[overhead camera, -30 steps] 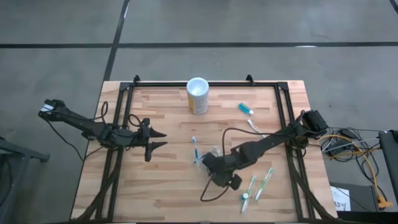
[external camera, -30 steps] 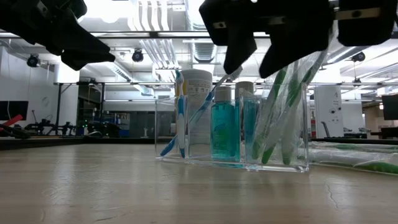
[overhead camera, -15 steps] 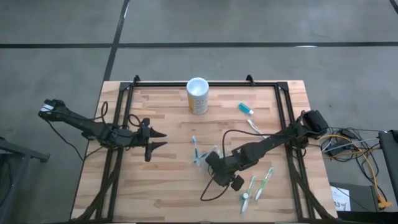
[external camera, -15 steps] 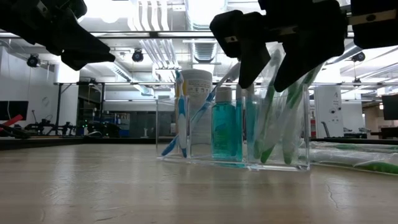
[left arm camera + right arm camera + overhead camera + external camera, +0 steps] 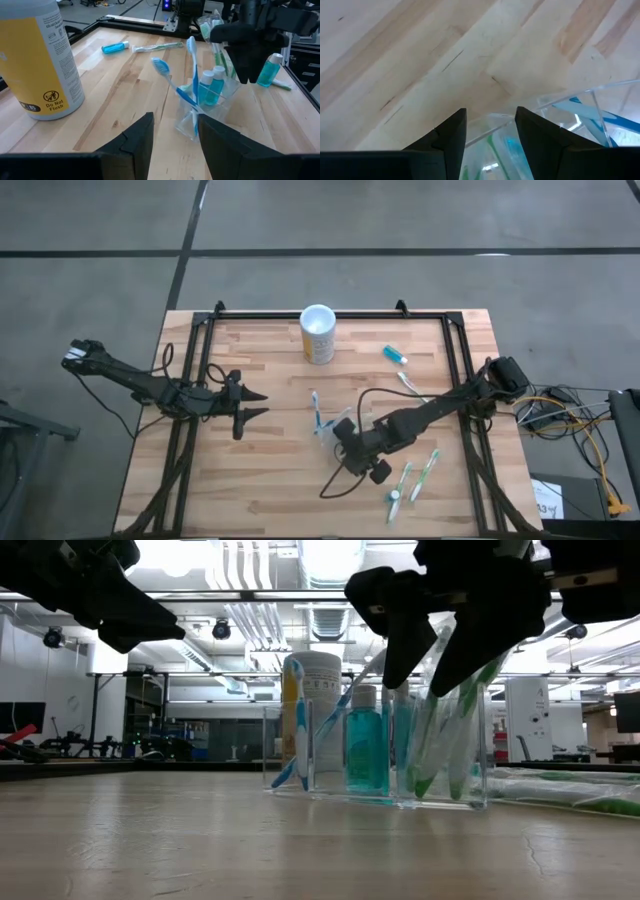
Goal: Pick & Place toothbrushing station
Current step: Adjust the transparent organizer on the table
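The toothbrushing station (image 5: 375,755), a clear holder packed with brushes and teal bottles, stood mid-counter (image 5: 270,480). The right gripper (image 5: 432,645) straddled its wall from above, jaws part-closed across it, likely to carry it. Farther left, the left gripper (image 5: 252,404) waited, jaws apart and empty.

Not much showing up as readable here. The yellow and white canister (image 5: 37,60) is carrying a small round symbol with "Do Not Flush" printed under it, plus a dark oval with a number that's looking like 65. Everything else is coming out too blurry.
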Tool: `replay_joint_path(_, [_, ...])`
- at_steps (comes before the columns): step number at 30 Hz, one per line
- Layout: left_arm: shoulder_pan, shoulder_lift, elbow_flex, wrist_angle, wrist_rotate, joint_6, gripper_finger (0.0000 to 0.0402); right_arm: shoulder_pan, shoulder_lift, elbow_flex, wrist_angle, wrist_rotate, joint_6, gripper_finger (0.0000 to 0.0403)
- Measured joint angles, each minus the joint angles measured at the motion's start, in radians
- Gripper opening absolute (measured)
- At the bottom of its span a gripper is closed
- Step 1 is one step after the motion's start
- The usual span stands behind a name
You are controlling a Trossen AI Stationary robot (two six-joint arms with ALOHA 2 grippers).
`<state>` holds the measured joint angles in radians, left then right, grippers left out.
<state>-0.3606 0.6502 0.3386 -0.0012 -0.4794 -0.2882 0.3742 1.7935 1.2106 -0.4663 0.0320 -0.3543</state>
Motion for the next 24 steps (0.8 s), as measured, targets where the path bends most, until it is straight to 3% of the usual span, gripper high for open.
replay_joint_path(13, [0.0, 0.0, 0.0, 0.0, 0.0, 0.0, 0.0158, -0.001, -0.002, 0.0, -0.038, 0.079, 0.163, 0.0166])
replay_joint_path(24, [0.0, 0.0, 0.0, 0.0, 0.0, 0.0, 0.0158, -0.001, -0.011, -0.002, -0.132, 0.206, 0.198, 0.0166])
